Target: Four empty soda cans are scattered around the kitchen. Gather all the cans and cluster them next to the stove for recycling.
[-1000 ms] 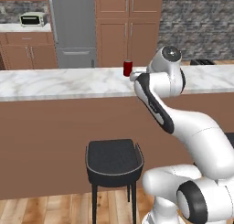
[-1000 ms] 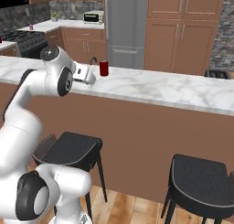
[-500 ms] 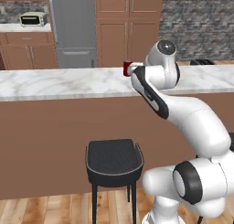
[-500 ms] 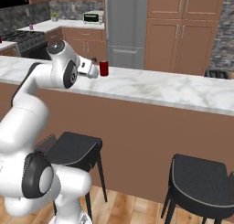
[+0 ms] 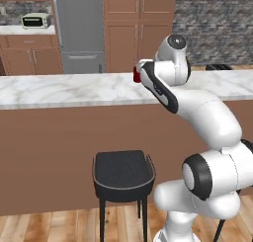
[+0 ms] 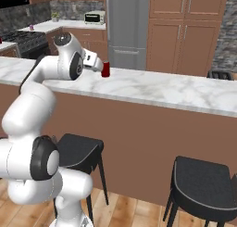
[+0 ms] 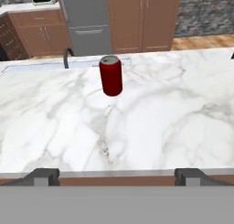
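Note:
One red soda can with a silvery top stands upright on the white marble counter, a little ahead of my gripper and slightly to its left. The gripper is open and holds nothing, its two dark fingertips wide apart at the counter's near edge. From the right base view the gripper hovers just left of the can. In the left base view the can peeks out from behind the arm. The stove sits far back on the left.
A steel fridge and brown cabinets stand behind the counter, with a toaster oven on the back counter. A dark faucet rises beyond the can. Black stools stand below the counter's front.
The arm has stretched forward over the counter, bringing the hand closer to the red can. The jaws stay open and the can has not moved.

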